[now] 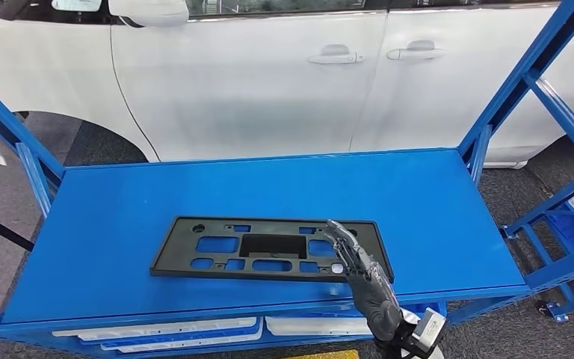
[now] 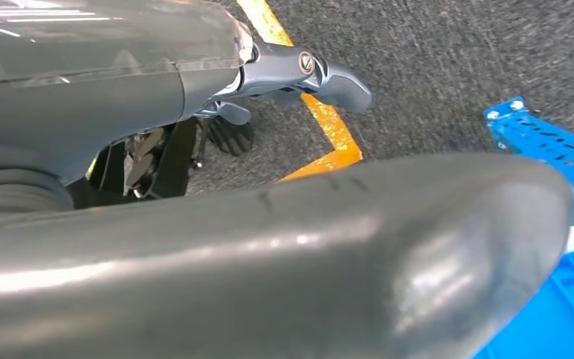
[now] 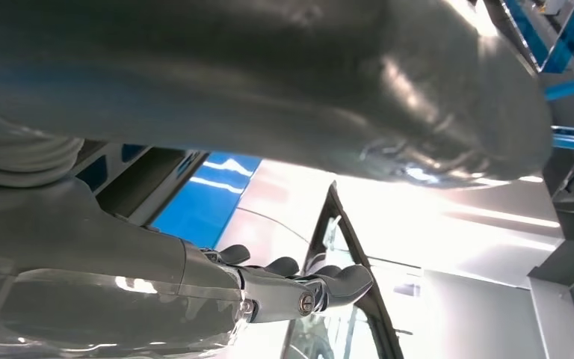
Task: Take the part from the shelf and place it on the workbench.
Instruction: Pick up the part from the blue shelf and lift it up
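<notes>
One black plastic part (image 1: 269, 248), a flat rectangular frame pierced with cut-outs, lies on the blue shelf (image 1: 433, 217) as the right robot hand (image 1: 359, 273) reaches up from the near edge, fingers extended and raised above the part's right end, gripping nothing. Beyond the fingertips stands a white car (image 1: 269, 82), its door handles (image 1: 336, 55) visible. Blue shelf uprights (image 1: 527, 75) rise to the right of the robot hand. At the left wrist, the left robot hand (image 2: 299, 71) hangs over grey floor (image 2: 433, 67) crossed by a yellow line (image 2: 329, 123); whether it is spread or closed cannot be told
</notes>
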Controlling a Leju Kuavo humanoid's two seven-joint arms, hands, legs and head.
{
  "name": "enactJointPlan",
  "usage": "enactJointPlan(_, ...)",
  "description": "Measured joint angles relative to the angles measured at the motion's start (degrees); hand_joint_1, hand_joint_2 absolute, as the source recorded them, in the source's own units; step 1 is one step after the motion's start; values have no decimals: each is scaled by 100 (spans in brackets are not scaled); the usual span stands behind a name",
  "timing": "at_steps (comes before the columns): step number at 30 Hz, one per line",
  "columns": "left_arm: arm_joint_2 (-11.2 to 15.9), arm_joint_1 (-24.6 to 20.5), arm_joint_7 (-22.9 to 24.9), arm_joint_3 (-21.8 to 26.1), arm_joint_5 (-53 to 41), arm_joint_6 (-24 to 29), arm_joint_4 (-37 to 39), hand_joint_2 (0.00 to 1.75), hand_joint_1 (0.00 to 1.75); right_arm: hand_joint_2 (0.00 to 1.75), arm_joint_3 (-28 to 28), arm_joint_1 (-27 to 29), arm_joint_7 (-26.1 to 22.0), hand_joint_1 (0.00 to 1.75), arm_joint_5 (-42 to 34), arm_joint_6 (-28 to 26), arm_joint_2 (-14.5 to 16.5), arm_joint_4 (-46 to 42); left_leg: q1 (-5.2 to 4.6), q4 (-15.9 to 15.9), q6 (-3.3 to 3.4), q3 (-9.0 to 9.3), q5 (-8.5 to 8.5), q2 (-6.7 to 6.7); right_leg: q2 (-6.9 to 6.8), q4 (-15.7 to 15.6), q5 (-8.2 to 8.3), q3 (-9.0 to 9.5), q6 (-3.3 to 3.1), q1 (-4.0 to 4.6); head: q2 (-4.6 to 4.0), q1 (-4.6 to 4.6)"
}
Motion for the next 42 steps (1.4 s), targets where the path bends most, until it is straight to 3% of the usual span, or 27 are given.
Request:
enactJointPlan(2, -6, 3, 2, 1, 1, -1, 0, 0, 0, 0, -1, 1, 1, 0, 0, 0, -18, 11, 13, 15, -36, 43, -42, -6, -13, -600, 432, 239, 31, -47, 0, 1)
enactJointPlan(4, -11, -3, 2, 1, 2, -2, 0, 0, 0, 0, -1, -3, 1, 0, 0, 0, -27, 17, 5, 50, -105, 68, -98, -17, -16, -1290, 722, 548, 19, -56, 0, 1)
enactJointPlan(5, -11, -5, 1, 1, 2, -2, 0, 0, 0, 0, -1, -2, 1, 0, 0, 0, -27, 20, -3, 63, -143, 70, -118, -21, -11, -1456, 759, 617, -6, -50, 0, 1)
enactJointPlan(9, -9, -9, -2, 1, 2, -2, 0, 0, 0, 0, -4, 2, 0, 0, 2, 0, -39, 18, 21, 129, -283, 58, -207, -21, 3, -1526, 743, 643, -172, -21, 0, 0)
enactJointPlan(11, -10, -9, -2, 0, 0, -3, 0, 0, 0, 0, -5, 0, 0, 0, 1, 0, -43, 15, 36, 582, -325, -135, -481, -18, -7, -1552, 741, 672, -238, -27, 0, 0)
enactJointPlan(13, -14, -4, -1, 0, -2, -3, 0, 0, 0, 0, -5, 1, 1, 0, 1, 0, -43, 18, 36, 1366, -340, -516, -827, -17, -12, -1550, 724, 681, -271, -3, 0, 0)
enactJointPlan(14, -14, 0, -1, 1, -3, -3, 0, 0, 0, 0, -5, 3, 1, 0, 1, 0, -43, 19, 36, 1653, -338, -668, -901, -17, -11, -1547, 716, 686, -283, 13, 0, 0)
enactJointPlan(15, -14, 3, -1, 1, -1, -2, 0, 0, 0, 0, -5, 3, 1, 0, 1, 0, -43, 21, 33, 1752, -325, -735, -867, -17, -8, -1544, 708, 695, -292, 29, 0, 0)
enactJointPlan(16, -13, 4, -1, 2, -1, -2, 0, 0, 0, 0, -5, 4, 1, 0, 1, 0, -43, 22, 28, 1615, -302, -689, -724, -17, -3, -1543, 699, 711, -297, 44, 0, 0)
enactJointPlan(19, -5, -2, -1, 2, -2, -2, 0, 0, 0, 0, -5, 2, 1, 0, 1, 0, -43, 22, -26, 496, -166, -197, -165, -15, 9, -1539, 661, 768, -280, 75, 0, 0)
enactJointPlan(21, 1, -10, -2, 2, -3, -3, 0, 0, 0, 0, -5, 1, 1, 0, 2, 0, -43, 22, -66, 143, -110, -43, -87, -15, 7, -1538, 652, 767, -228, 78, 0, 0)
enactJointPlan(24, 3, -7, -3, 3, -1, 0, 0, 0, 0, 0, -5, -1, -1, 0, 3, 1, -45, 16, -54, 48, -59, 1, -51, -16, 0, -1535, 629, 774, -130, 74, 0, 1)
enactJointPlan(25, 3, -6, -4, 3, 0, 0, 0, 0, 0, 0, -7, -4, -1, 0, 4, -1, -47, 14, -37, 3, -34, 24, -27, -11, 0, -1430, 550, 735, -101, 75, 0, 1)
enactJointPlan(27, 2, -10, -89, 0, 2, -15, 0, 0, 0, 0, 4, -19, -2, 0, 152, -167, -71, 2, -18, -48, -1, 49, -3, 0, -1, -858, 231, 470, -49, 53, 0, 1)
enactJointPlan(29, 2, -17, -288, -38, 2, -36, 0, 0, 0, 0, 160, -101, -2, 0, 643, -830, -215, -75, -20, -44, 10, 46, -7, 6, -2, -132, -56, 93, -5, 20, 0, 1)
enactJointPlan(30, 2, -26, -381, -72, 2, -40, 0, 0, 0, 0, 342, -169, -2, 0, 952, -1345, -347, -135, -19, -40, 9, 49, -11, 9, -4, 32, -58, -5, 15, 4, 0, 1)
enactJointPlan(31, 1, -39, -444, -109, 2, -42, 0, 0, 0, 0, 550, -235, -2, 0, 1198, -1817, -492, -188, -14, -36, 5, 57, -18, 11, -7, -30, 54, 12, 28, -10, 0, 0)
enactJointPlan(32, -1, -56, -485, -139, 2, -45, 0, 0, 0, 0, 741, -282, -2, 0, 1362, -2175, -615, -229, -7, -32, -5, 72, -28, 6, -11, -312, 254, 142, 35, -23, 0, 0)
enactJointPlan(34, -5, -80, -524, -175, 2, -58, 0, 0, 0, 0, 974, -322, -2, 0, 1463, -2414, -768, -288, -10, 1, -52, 92, -66, -13, -17, -1121, 628, 528, 25, -36, 0, 1)
enactJointPlan(35, -8, -86, -537, -186, 2, -66, 0, 0, 0, 0, 1042, -336, -2, 0, 1473, -2426, -814, -320, -21, 21, -83, 91, -84, -20, -14, -1398, 717, 653, 3, -36, 0, 1)
enactJointPlan(39, -7, -93, -591, -224, 2, -87, 0, 0, 0, 0, 1288, -366, -2, 0, 1551, -2549, -973, -415, -17, 70, -220, 70, -140, -21, 4, -1557, 727, 701, -146, -9, 0, 0)
enactJointPlan(41, -10, -95, -621, -235, 2, -103, 0, 0, 0, 0, 1372, -379, -2, 0, 1668, -2662, -1013, -440, 4, 370, -271, -58, -344, -18, -3, -1584, 740, 714, -218, -17, 0, 0)
enactJointPlan(42, -13, -94, -633, -244, 0, -113, 0, 0, 0, 0, 1409, -384, -2, 0, 1739, -2721, -1021, -449, 10, 695, -287, -208, -523, -17, -8, -1589, 740, 716, -240, -16, 0, 0)
